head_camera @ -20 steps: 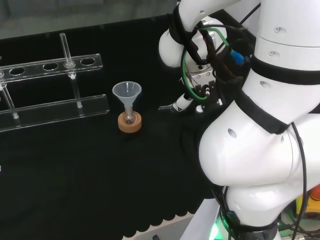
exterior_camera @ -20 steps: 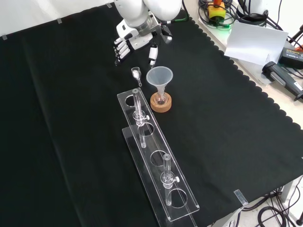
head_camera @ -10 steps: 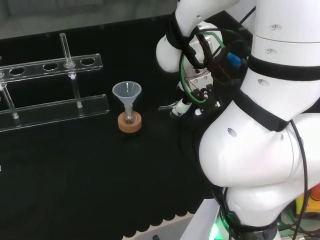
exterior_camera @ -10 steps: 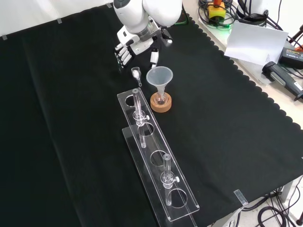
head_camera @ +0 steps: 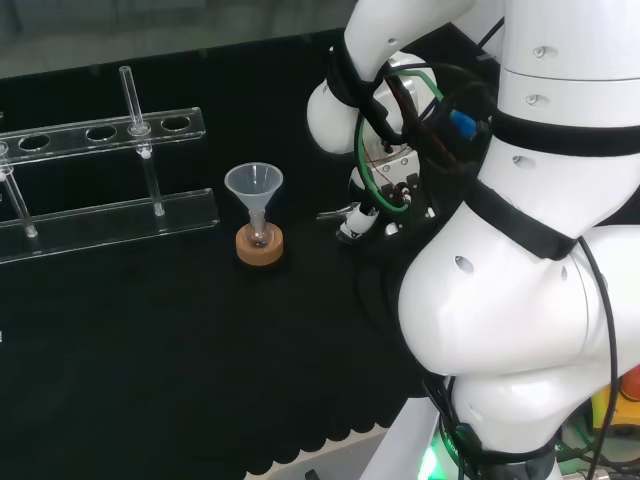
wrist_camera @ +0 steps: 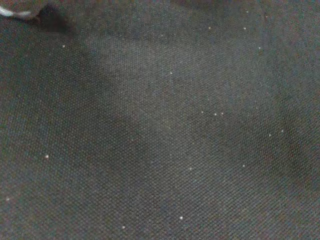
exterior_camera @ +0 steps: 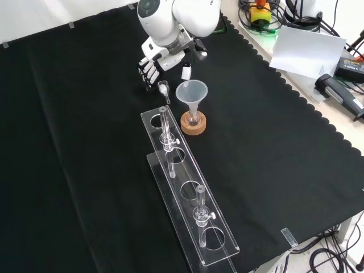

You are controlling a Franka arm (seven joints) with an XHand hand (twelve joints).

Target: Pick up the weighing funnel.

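Near the worktop's point(exterior_camera: 79, 170) far edge, front view, the hand point(exterior_camera: 152, 63) hung spread by the weighing funnel point(exterior_camera: 164, 88), apparently readying a pinch.

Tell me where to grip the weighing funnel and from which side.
Probably grip the weighing funnel by its wider scoop end, from above. It lies flat on the cloth, stem toward the tube rack, with the funnel close at its right in the front view; the robot hand hovers by it.

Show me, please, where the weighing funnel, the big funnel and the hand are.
weighing funnel point(exterior_camera: 164, 87): front view, on its scoop end.
funnel point(exterior_camera: 191, 91): front view, on its cone.
hand point(exterior_camera: 148, 70): front view, on its fingers.
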